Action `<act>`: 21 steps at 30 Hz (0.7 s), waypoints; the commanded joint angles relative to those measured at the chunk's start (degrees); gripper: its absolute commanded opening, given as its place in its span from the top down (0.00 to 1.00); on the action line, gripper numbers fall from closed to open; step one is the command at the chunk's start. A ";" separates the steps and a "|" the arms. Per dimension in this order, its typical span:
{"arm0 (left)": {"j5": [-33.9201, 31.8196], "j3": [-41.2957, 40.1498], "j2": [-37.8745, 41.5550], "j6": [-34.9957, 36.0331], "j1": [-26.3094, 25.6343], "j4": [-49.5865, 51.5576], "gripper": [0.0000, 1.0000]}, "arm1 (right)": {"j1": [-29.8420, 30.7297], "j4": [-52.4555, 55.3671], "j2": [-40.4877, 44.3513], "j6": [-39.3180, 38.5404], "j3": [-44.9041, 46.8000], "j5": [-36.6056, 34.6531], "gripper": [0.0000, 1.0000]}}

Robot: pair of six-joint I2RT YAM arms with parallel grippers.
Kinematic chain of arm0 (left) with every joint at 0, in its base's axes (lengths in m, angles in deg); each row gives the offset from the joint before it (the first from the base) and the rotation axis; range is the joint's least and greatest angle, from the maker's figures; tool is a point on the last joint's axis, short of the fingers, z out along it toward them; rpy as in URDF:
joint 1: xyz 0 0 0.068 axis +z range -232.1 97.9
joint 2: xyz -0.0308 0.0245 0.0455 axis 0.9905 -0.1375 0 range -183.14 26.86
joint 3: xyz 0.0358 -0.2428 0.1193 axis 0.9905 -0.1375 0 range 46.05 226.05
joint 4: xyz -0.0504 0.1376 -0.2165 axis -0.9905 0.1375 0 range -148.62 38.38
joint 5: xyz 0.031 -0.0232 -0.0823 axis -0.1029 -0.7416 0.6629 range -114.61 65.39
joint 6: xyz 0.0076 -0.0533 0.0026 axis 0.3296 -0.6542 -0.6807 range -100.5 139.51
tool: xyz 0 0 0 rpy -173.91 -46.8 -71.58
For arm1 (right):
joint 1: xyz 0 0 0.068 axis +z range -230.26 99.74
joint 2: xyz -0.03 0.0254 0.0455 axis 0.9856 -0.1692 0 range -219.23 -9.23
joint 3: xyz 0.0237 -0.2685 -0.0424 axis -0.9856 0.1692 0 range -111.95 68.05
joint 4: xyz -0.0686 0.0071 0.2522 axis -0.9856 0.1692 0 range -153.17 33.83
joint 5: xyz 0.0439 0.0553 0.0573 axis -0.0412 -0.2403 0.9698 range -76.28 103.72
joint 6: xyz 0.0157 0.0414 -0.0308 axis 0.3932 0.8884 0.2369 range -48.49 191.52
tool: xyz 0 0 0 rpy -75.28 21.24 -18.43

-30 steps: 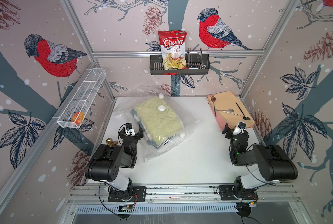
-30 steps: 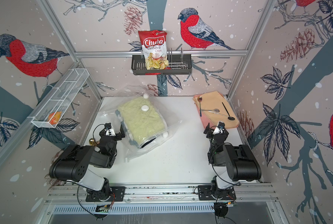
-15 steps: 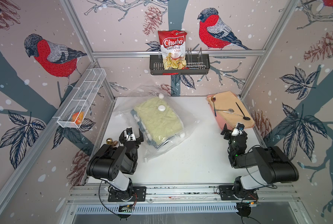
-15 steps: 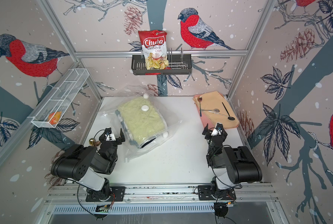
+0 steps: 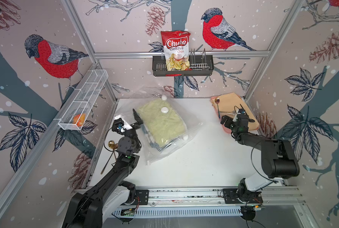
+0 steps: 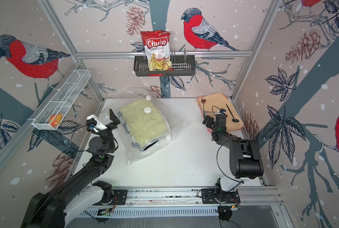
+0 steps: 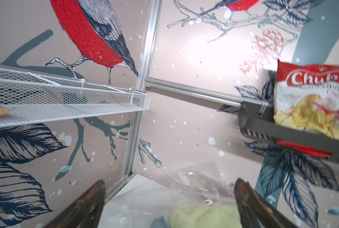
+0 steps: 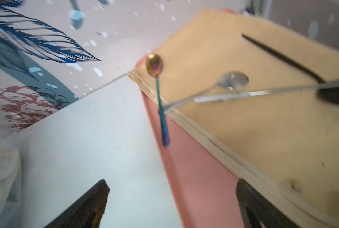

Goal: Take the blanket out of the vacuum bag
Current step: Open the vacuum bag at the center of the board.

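Change noted: within the last second the left arm has risen from a tucked pose at the lower left of the table [image 5: 194,161] and reached up-frame. The left pincer [image 7: 170,183] now stands just beside the left edge of the vacuum bag [image 5: 190,126], jaws spread wide and empty. The right arm has likewise reached forward. The right pincer [image 8: 172,183] hangs, fully spread and empty, over the line where the table meets the folded tan and pink cloth at the right of the frame, well apart from the bag. The bag itself has not shifted.

Location of task item: the bag lies flat at centre-left of both top views, toward the back wall. The pale green blanket [image 5: 162,122] is wholly inside it, under the round white valve cap [image 5: 164,110]. A small white slider clip [image 5: 148,163] sits at the bag's lower corner.

Assessment: both arms are only setting out. Nothing is gripped and extraction has not begun. The left arm is the better placed for first contact. Whether the bag's mouth is sealed cannot be told.

Legible writing: the red packet [image 5: 175,51] in the black wall rack [image 5: 202,69], upper centre, reads "Chuba Cassava Chips". No other lettering is readable, and the right wrist view is blurred
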 commanded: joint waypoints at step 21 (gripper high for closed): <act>36.37 21.67 -1.88 -18.86 -0.41 60.34 0.50 | 3.67 -10.26 11.41 21.43 9.81 17.40 0.32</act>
